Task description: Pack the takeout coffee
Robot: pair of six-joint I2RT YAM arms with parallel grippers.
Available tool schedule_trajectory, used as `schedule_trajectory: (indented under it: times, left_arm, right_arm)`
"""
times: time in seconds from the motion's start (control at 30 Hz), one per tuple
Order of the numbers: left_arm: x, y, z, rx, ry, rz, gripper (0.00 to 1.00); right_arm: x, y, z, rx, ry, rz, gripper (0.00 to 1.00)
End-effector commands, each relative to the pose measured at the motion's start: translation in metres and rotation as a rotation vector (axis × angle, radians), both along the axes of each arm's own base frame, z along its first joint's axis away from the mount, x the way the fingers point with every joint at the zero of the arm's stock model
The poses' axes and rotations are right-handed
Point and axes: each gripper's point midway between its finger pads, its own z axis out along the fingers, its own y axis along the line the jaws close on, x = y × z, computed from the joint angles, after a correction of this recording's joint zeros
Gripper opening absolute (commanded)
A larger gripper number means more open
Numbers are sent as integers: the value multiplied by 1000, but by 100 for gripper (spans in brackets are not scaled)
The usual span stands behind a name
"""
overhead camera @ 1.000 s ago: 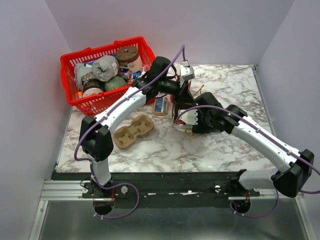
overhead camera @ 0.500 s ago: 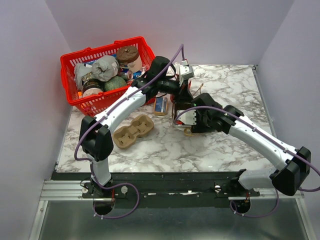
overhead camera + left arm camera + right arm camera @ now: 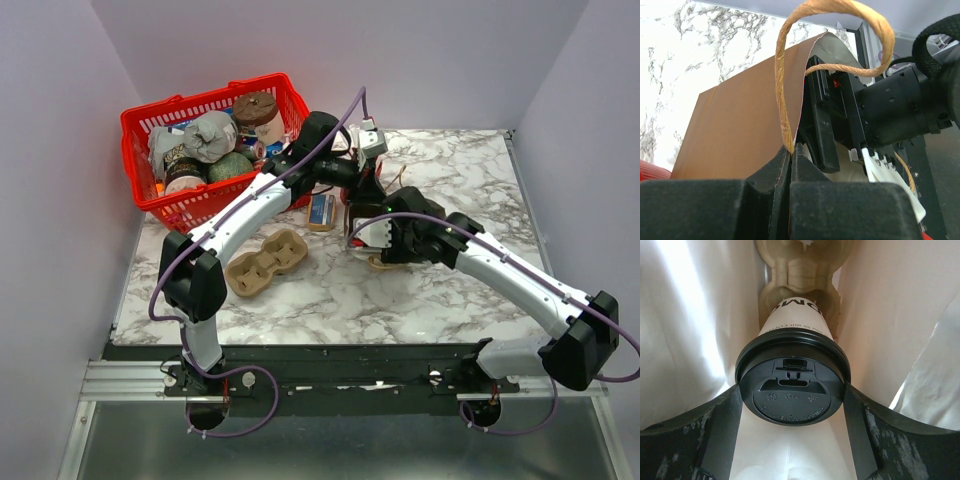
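The takeout coffee [image 3: 792, 322], a cream paper cup with a black lid [image 3: 791, 387], is inside a brown paper bag [image 3: 740, 125]. My right gripper [image 3: 791, 405] is shut on it, one finger pressing each side of the lid. Beyond the cup, a tan pulp cup carrier [image 3: 797, 270] lies deeper in the bag. My left gripper [image 3: 790, 150] is shut on the bag's rim, where the twisted paper handle [image 3: 840, 10] is attached. In the top view both grippers meet at the bag [image 3: 352, 205] at mid-table, and the cup is hidden there.
A red basket [image 3: 150, 120] full of groceries stands at the back left. A second pulp cup carrier [image 3: 265, 262] lies on the marble table in front of it, and a small blue packet [image 3: 321, 210] sits beside the bag. The bag's pale inner walls [image 3: 690, 315] close in on both sides of the cup.
The right arm has pushed slightly further toward the bag's mouth. The left arm keeps its hold on the bag's rim.
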Motion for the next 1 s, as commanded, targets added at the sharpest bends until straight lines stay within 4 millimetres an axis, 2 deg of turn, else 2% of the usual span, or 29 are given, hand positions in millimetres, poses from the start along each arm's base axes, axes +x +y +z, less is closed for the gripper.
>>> schedule_trajectory:
  times: [0.0, 0.23, 0.37, 0.47, 0.53, 0.57, 0.63, 0.67, 0.73, 0.77, 0.97]
  left_arm:
    - [-8, 4, 9, -19, 1, -29, 0]
    - [-21, 7, 15, -27, -69, -95, 0]
    - [-37, 5, 13, -35, -95, -141, 0]
    - [-42, 4, 15, -41, -121, -143, 0]
    - [-44, 2, 16, -48, -132, -144, 0]
    - [-44, 1, 15, -48, -128, -141, 0]
    - [-44, -2, 22, -71, -131, -128, 0]
    - [-45, -3, 19, -72, -114, -123, 0]
    - [-50, -6, 23, -89, -107, -122, 0]
    - [-49, -7, 19, -83, -102, -110, 0]
    - [-54, -8, 25, -96, -129, -113, 0]
  right_arm:
    - [8, -14, 0, -14, -40, -62, 0]
    - [7, -17, 4, 33, -47, -99, 1]
    - [3, -17, 1, 63, -49, -94, 1]
    - [-2, -17, -5, 91, -43, -86, 1]
    - [-4, -16, 1, 130, -80, -74, 1]
    - [-9, -17, -8, 138, -66, -63, 1]
    - [-11, -17, -1, 190, -102, -58, 1]
    - [-15, -19, -9, 190, -91, -52, 1]
    - [-17, -21, -6, 228, -115, -57, 0]
    - [-19, -21, -9, 237, -109, -55, 0]
    - [-20, -32, -30, 219, -105, -77, 0]
